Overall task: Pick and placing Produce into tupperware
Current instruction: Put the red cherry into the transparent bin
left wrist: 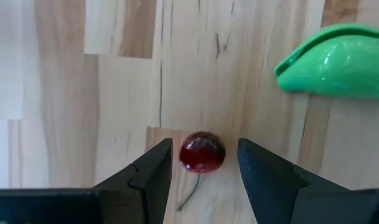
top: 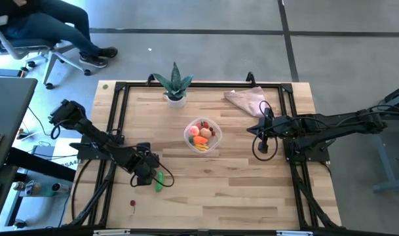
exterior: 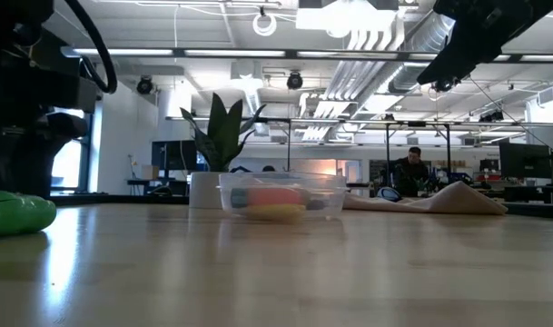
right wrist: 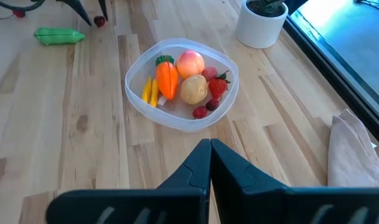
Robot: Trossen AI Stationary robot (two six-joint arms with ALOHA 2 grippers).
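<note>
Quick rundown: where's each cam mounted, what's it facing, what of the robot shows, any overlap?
High: overhead, straight down; both arms, left hand, right hand.
Low: table height, level across; tub, plant.
Left wrist: down past its open fingers at the cherry.
Right wrist: past its shut hand at the tub.
Shared: cucumber in all four views.

Two dark jointed arms (top: 101, 141), black looped cables, wedge-shaped black fingers (left wrist: 270, 180).
</note>
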